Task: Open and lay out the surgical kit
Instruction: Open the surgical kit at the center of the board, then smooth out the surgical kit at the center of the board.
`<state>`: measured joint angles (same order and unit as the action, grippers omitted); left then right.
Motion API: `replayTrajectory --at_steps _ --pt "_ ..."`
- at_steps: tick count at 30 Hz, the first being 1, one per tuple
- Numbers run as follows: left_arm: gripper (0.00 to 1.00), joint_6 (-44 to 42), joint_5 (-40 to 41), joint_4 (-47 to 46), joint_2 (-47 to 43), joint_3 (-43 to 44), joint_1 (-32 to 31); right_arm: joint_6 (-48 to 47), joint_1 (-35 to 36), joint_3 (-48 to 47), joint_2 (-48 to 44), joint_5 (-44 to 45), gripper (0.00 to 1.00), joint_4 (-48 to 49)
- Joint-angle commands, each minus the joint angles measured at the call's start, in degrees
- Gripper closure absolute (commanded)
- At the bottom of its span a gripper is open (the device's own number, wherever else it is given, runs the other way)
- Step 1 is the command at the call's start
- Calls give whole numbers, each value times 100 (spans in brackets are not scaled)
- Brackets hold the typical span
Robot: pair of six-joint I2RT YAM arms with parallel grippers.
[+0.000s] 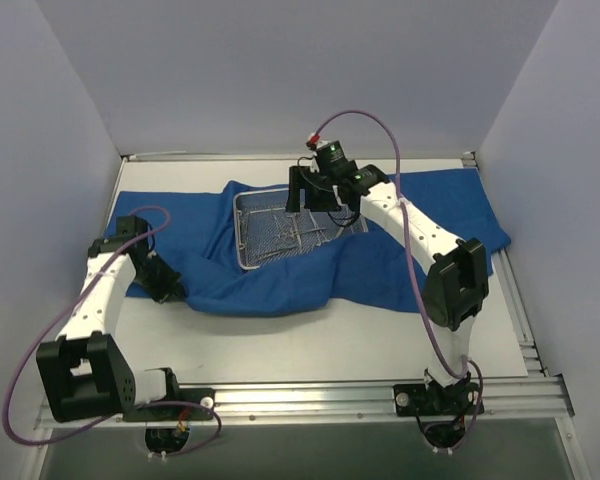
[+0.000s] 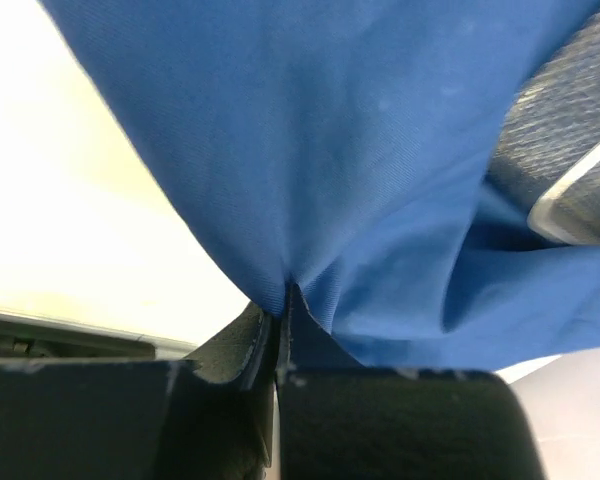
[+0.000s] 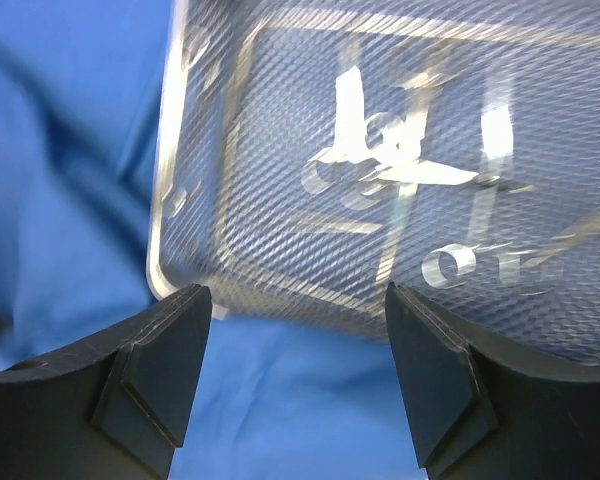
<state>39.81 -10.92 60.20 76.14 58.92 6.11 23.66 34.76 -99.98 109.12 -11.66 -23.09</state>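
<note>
The blue cloth wrap (image 1: pixel 270 285) lies spread over the middle of the table (image 1: pixel 380 340), mostly open but bunched in folds around the wire-mesh tray (image 1: pixel 248 262). The tray sits on the cloth toward the far side, with the thin ring-handled instruments (image 3: pixel 380 165) lying crossed inside it. The left gripper (image 2: pixel 280 318) is closed tight on a fold of the cloth at its near left part (in the wrist view the fabric runs straight into the seam between the two fingers). The right gripper (image 3: pixel 298 300) hangs well above the far edge of the tray with its jaws wide apart, holding nothing. I judge that the step in hand is to flatten the left side of the wrap. To do it well, the left arm should pull outward and low, away from the tray and slowly, so the cloth slides flat and does not drag the tray or shake the instruments. The right gripper helps best by waiting clear of the mesh. If it goes down for an instrument while the cloth moves under the tray, it may miss the ring handles.
</note>
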Motion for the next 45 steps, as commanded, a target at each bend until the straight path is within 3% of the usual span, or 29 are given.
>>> replayTrajectory --at_steps 1,8,13,16,21,22,24,25,26,28,29,30,36,45 --pt "98 115 212 447 -616 -433 31 200 -285 -179 -128 524 30 -301" --pt "98 27 275 826 -1681 -1093 -258 490 -1146 -364 -93 630 30 -476" --pt "43 -44 309 836 -1734 -593 -417 850 -2139 -250 -110 683 30 -267" --pt "31 -88 397 695 -1524 -31 -549 930 -2613 -249 108 577 30 -29" --pt "29 -289 608 414 -1050 812 -506 746 -2870 -285 443 638 34 200" --pt "29 -351 626 309 -970 928 -410 737 -2922 -285 522 656 36 209" --pt "41 -562 486 10 -603 1243 -313 702 -2993 -276 584 621 49 217" --pt "54 -623 451 -226 -444 1350 -277 701 -3019 -259 619 595 56 235" --pt "79 -720 389 -324 -242 1472 -260 693 -3089 -197 637 516 70 331" --pt "91 -729 327 -378 461 1884 -251 658 -3160 -197 741 349 84 349" --pt "96 -747 249 -395 724 2026 -233 640 -3186 -206 777 305 96 341" --pt "98 -747 126 -369 1249 2184 -233 614 -3256 -223 821 261 100 340" --pt "98 -712 -77 -211 3113 3564 -75 552 -3380 -258 1225 -275 100 367" --pt "98 -431 28 185 4944 5067 39 499 -3450 -179 1805 -469 100 490"
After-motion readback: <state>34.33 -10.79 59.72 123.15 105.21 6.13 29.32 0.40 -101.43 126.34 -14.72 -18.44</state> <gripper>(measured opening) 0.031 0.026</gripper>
